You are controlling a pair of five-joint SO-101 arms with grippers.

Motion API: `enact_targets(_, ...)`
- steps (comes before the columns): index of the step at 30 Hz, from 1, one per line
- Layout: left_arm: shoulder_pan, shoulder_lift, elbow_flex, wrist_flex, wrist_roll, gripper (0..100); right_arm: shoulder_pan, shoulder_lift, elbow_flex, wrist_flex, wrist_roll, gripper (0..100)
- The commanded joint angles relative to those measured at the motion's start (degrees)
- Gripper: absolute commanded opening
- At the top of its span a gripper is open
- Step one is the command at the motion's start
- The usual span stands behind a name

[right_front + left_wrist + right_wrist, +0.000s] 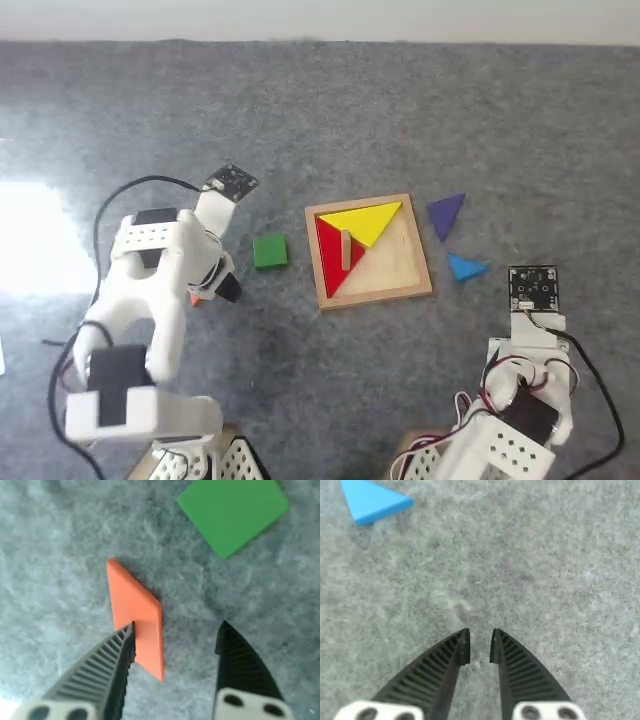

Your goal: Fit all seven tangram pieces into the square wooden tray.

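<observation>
Tangram pieces are scattered: two lie in the wooden tray [404, 268] at mid-table, the rest are on the grey table [500, 130]. In the tray the yellow triangle [372, 220] fills the 12 o'clock side and the red triangle [328, 265] the 9 o'clock side, their edges touching. A narrow tan bit [346, 250] sits over the red one; can't tell what it is.

Outside, the green square [270, 251] lies just beside the tray at its 9 o'clock. The purple triangle [445, 213] is near the tray's 2 o'clock corner, and the blue triangle [465, 267] lies at approx. 4 o'clock. The orange parallelogram [136, 617] lies flat at approx. 8 o'clock from the green square, by my left arm.

My left pincer [177, 627] is spread wide and grips nothing. It hangs low over the orange piece: one fingertip [125, 640] overlaps the piece's edge, the other is clear of it over bare felt. The green square is farther ahead, apart.

My right pincer [479, 640] is clenched nearly to, w/ a thin slit between the tips and nothing in it. It's over bare table, w/ the blue triangle well apart, at approx. 10 o'clock from that wrist in the high view.
</observation>
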Motion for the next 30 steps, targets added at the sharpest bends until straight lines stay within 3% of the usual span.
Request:
enact_targets(1, 0.09, 5.36, -1.71, -3.43, 0.44, 25, -0.75, -1.10, 0.97, 0.22, 0.62, 9.8)
enact_targets(15, -8.18, 5.80, -8.13, -0.53, -2.81, 21, -0.75, -1.10, 0.97, 0.22, 0.62, 9.8)
enact_targets(22, -7.91, 5.54, -14.90, 5.45, -3.87, 20, -0.75, -1.10, 0.97, 0.31, 0.62, 9.8)
enact_targets(30, -2.73, 0.53, -11.74, 8.53, -3.78, 20, -0.75, -1.10, 0.97, 0.31, 0.62, 9.8)
